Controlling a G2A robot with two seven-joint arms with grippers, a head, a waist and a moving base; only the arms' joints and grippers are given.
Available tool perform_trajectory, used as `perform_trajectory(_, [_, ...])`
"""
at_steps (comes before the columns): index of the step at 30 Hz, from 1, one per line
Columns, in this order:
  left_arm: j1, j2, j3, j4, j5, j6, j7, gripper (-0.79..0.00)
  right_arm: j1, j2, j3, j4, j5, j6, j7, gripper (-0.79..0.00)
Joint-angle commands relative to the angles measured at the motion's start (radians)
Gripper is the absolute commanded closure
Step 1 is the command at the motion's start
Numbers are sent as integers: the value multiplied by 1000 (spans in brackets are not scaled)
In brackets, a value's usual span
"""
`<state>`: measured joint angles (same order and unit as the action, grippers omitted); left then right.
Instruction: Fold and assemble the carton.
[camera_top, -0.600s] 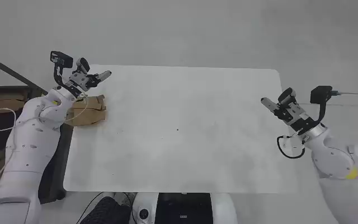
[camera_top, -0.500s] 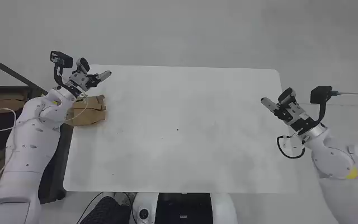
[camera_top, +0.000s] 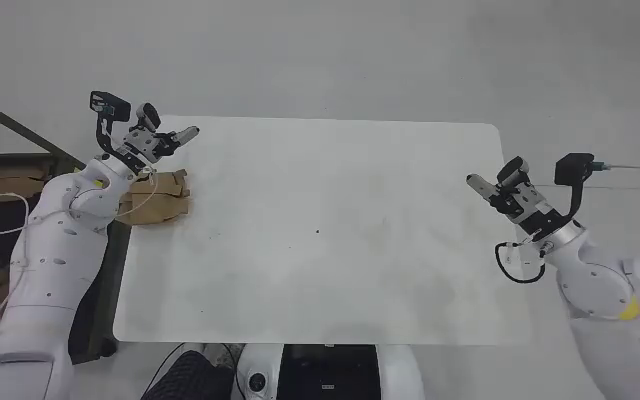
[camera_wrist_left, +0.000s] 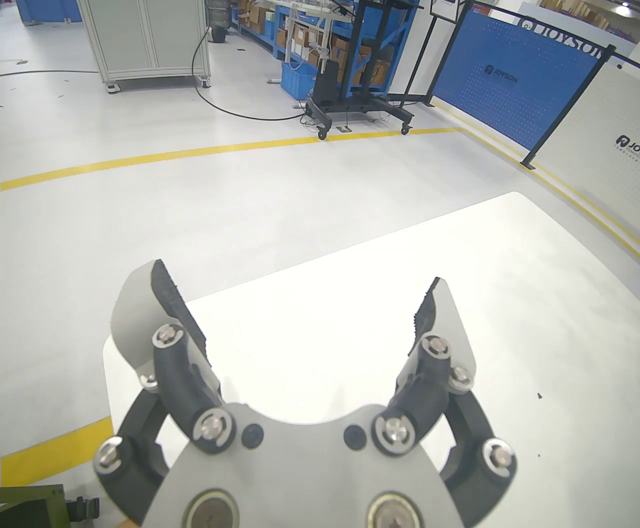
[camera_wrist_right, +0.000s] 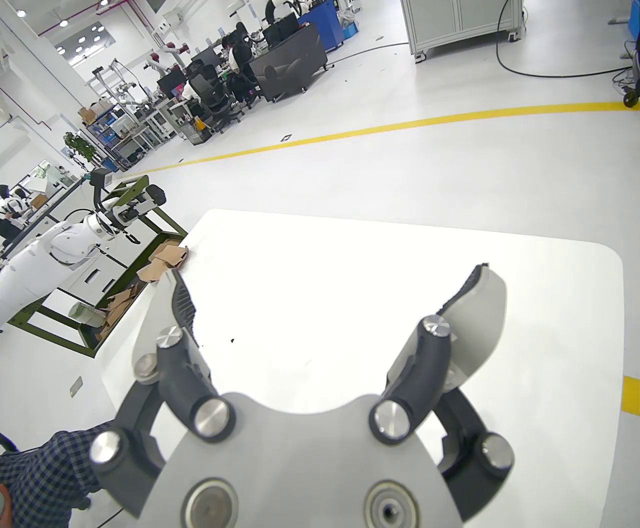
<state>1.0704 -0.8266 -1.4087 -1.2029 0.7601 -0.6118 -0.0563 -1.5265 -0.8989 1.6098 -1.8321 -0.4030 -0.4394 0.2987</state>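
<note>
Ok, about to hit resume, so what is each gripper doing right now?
Left gripper: open, holding nothing.
Right gripper: open, holding nothing.

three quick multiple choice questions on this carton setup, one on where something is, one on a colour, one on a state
1. Where does the brown cardboard carton lie?
A) at the edge of the white rounded table, by the left arm
B) at the table's middle
C) at the table's far right corner

2. What colour is the table top?
A) green
B) white
C) black

3. How does the left tool stand?
A) shut on the carton
B) shut, empty
C) open, empty

Answers:
1 A, the carton sits at the table's edge, partly under the left arm.
2 B, the top view shows a plain white surface.
3 C, its fingers are spread with nothing between them.
</note>
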Motion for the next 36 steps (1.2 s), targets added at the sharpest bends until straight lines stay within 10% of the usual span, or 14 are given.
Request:
perform_trajectory(1, [0, 0, 0, 0, 0, 0, 0, -784, 0, 0, 0, 0, 0, 0, 0, -784])
perform_trajectory(36, [20, 49, -251, 378, -840, -281, -583, -785, 0, 0, 0, 0, 0, 0, 0, -785])
